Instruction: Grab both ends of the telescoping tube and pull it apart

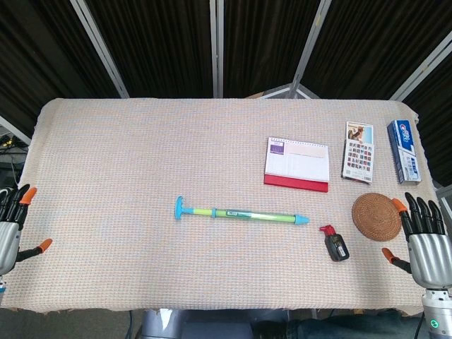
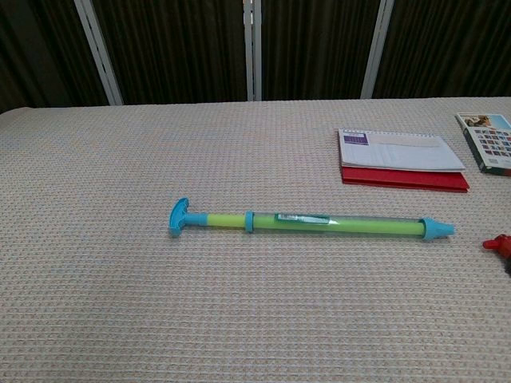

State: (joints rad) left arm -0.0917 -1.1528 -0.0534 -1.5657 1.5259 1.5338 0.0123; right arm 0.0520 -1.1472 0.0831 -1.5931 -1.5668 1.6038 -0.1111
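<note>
Both hands, left hand (image 1: 10,229) and right hand (image 1: 422,240), are idling with fingers spread, holding nothing; telescoping tube (image 1: 240,213) is lying loose, so a one-sided grab risks rolling it toward the front or back table edge.

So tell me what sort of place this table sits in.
Probably a staged test or lab station, not a home: a cloth-covered table backed by dark folding screen panels, with unrelated props laid out on it, such as a desk calendar, a woven coaster and a telescoping tube.

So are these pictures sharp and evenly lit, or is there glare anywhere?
Head view: even, soft light, sharp, only a faint shadow under the telescoping tube. Chest view: equally sharp, no glare on the tablecloth, dark curtains behind.
</note>
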